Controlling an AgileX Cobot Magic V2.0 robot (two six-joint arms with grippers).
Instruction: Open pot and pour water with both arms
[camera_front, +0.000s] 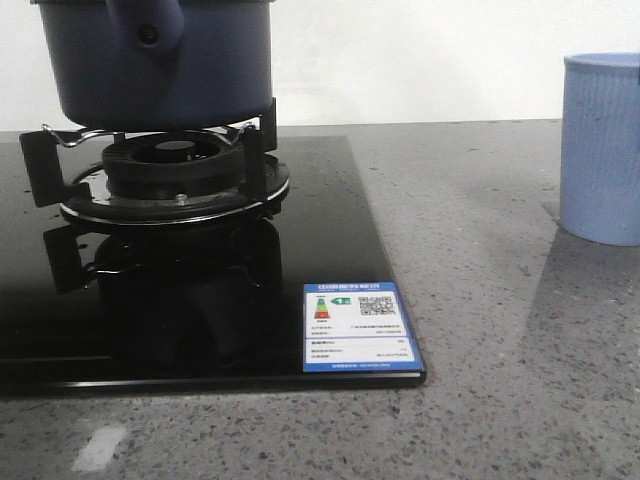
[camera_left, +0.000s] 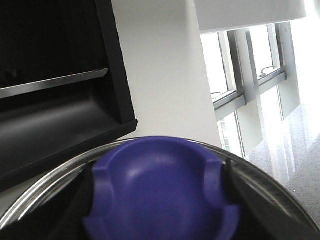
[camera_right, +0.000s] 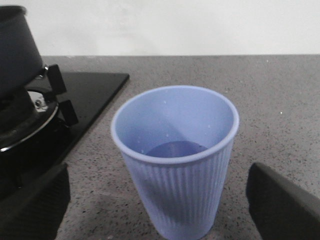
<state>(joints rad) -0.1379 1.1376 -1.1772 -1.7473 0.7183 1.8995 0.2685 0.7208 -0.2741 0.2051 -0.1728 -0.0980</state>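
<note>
Cup (camera_right: 175, 160) stands between spread end effector fingers (camera_right: 285, 205).

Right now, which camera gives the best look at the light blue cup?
The right wrist view: the cup is centered, showing rim, inside and ribbed wall, between the open right gripper's fingers. The front view catches it only at its right edge, cropped. The left wrist view does not show it.

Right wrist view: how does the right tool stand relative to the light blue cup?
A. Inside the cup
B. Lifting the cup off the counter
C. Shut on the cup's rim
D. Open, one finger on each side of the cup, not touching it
D: the right tool is open, its dark fingers flanking the light blue cup with gaps on both sides, and the cup stands on the counter.
</note>
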